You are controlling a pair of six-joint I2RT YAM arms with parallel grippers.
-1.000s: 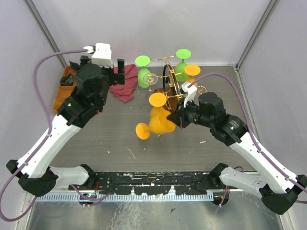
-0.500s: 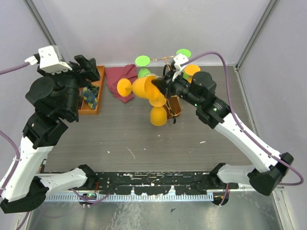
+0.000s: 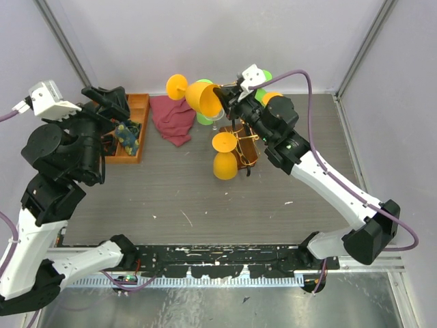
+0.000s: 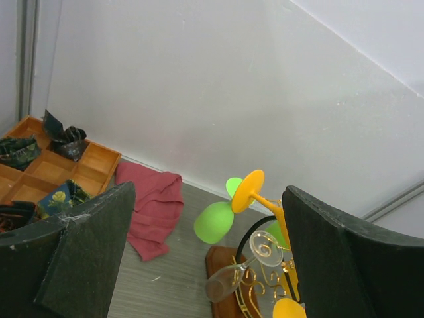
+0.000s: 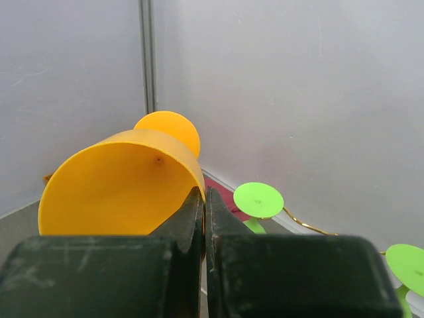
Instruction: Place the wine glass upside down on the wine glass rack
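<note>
The right pincer [image 5: 204, 207] is clamped shut on the rim of an orange plastic wine glass [image 3: 199, 96]. The glass is tipped on its side in the air, its foot pointing away from the pincer. It is above the rear of the gold wire wine glass rack [image 3: 240, 137] on a brown wooden base; whether it touches the wire is hard to judge. Another orange glass [image 3: 224, 162] hangs upside down on the rack's near side. The left pincer [image 4: 207, 255] gapes wide and empty, raised near the orange-brown compartmented wooden tray [image 3: 141, 109]. A crumpled red cloth [image 3: 174, 119] lies beside that tray on the grey table [image 3: 171, 198].
</note>
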